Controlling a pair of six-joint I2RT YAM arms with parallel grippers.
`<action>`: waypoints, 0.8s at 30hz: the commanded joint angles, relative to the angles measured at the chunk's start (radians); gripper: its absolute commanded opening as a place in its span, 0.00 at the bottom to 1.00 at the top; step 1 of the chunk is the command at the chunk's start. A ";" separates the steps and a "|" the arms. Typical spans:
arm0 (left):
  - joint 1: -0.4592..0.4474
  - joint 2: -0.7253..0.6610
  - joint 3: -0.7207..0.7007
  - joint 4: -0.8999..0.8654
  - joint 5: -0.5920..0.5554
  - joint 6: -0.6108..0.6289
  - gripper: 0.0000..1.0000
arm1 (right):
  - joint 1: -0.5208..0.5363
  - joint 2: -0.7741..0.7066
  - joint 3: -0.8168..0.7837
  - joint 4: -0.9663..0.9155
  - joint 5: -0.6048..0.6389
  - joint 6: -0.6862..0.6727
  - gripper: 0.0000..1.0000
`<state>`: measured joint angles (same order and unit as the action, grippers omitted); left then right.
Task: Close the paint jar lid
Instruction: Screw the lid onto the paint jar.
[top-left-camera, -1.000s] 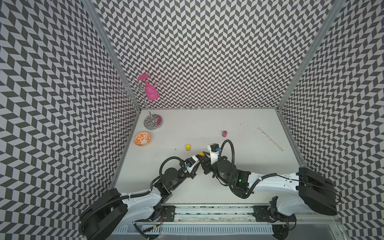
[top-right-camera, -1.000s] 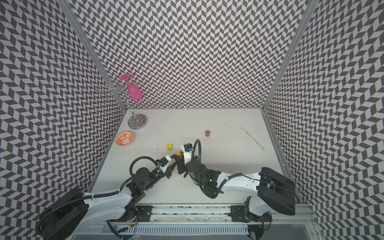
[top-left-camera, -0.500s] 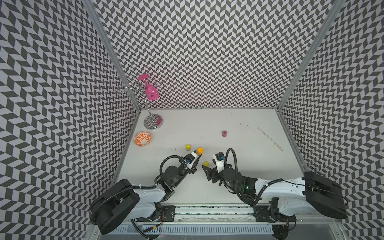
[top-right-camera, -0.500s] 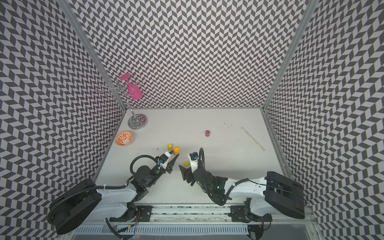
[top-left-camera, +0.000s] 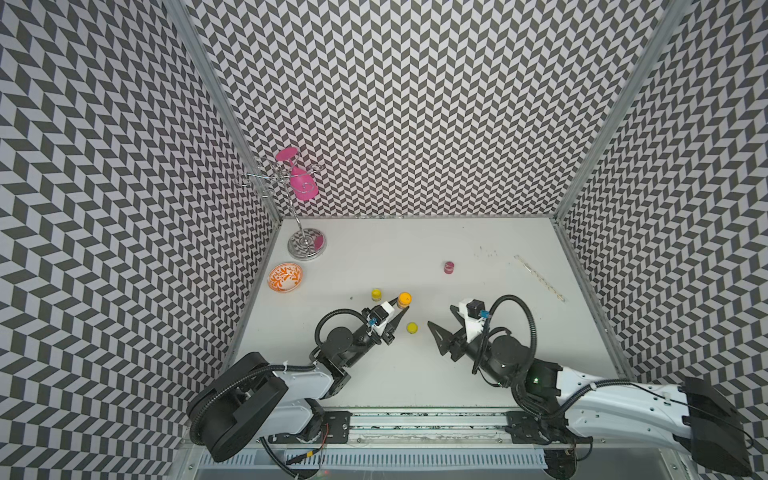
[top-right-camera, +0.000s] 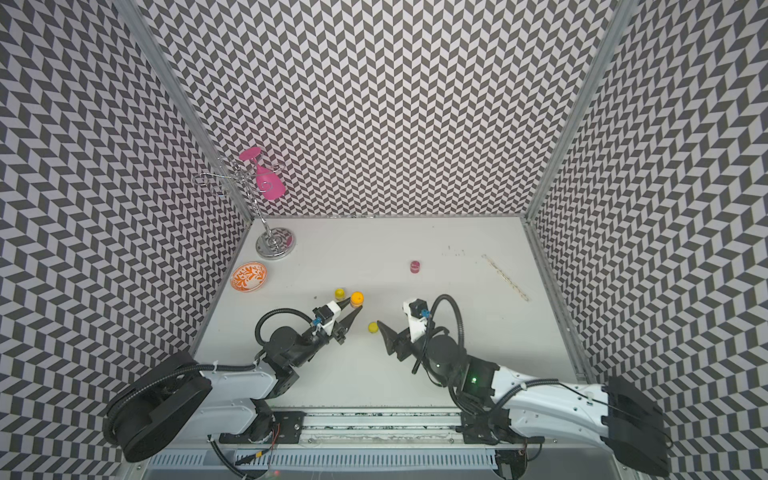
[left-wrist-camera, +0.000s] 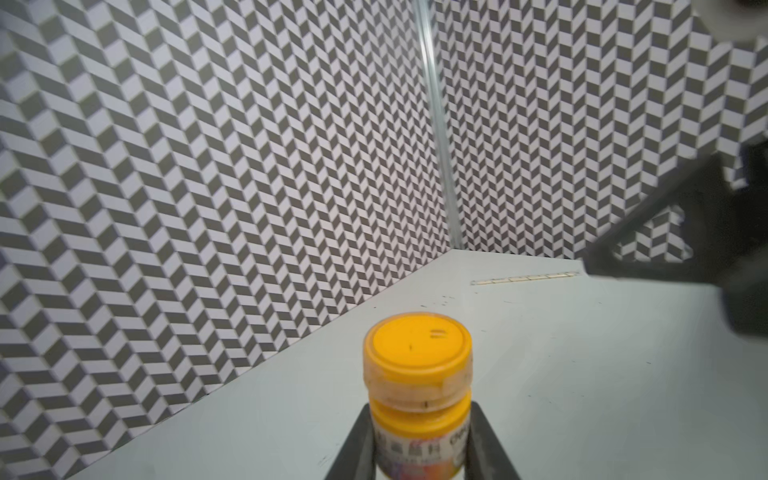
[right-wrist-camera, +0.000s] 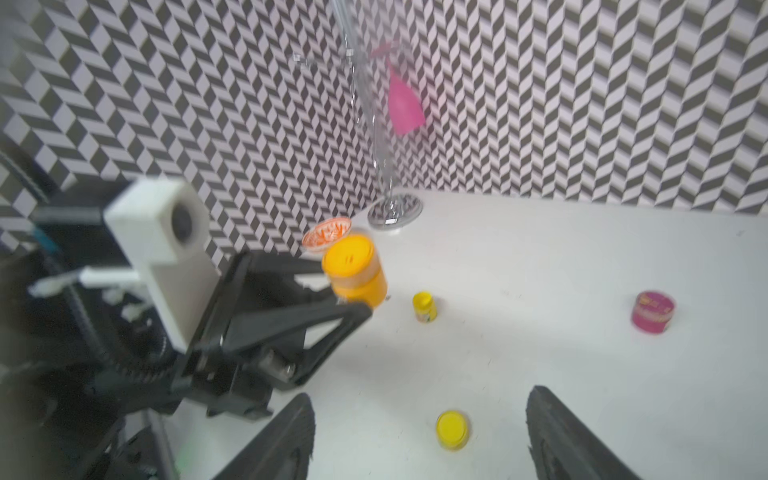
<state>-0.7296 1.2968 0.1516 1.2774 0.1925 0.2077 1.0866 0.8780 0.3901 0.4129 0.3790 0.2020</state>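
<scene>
Jaws of our left gripper (top-left-camera: 401, 305) pinch the orange paint jar (left-wrist-camera: 419, 415), its lid (left-wrist-camera: 417, 347) seated on top. Our right gripper (right-wrist-camera: 419, 403) gapes empty near a low yellow pot (right-wrist-camera: 452, 430). We judge work on the jar not yet done; more than setting down is left.

Print on paint jar (left-wrist-camera: 417, 395) illegibly blurred

orange paint jar (left-wrist-camera: 419, 419), lid (left-wrist-camera: 417, 345) on, gripped by left claw (left-wrist-camera: 419, 451).
</scene>
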 joint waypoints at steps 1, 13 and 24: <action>0.002 0.037 0.049 0.046 0.331 -0.003 0.26 | -0.113 -0.088 0.007 -0.001 -0.260 -0.153 0.80; 0.006 0.151 0.064 0.221 0.719 -0.093 0.26 | -0.164 -0.123 0.020 -0.065 -0.744 -0.458 0.72; 0.005 0.150 0.077 0.175 0.713 -0.078 0.26 | -0.164 -0.020 0.068 -0.111 -0.809 -0.468 0.61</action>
<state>-0.7258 1.4475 0.2016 1.4380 0.8845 0.1333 0.9260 0.8547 0.4400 0.2893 -0.4004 -0.2443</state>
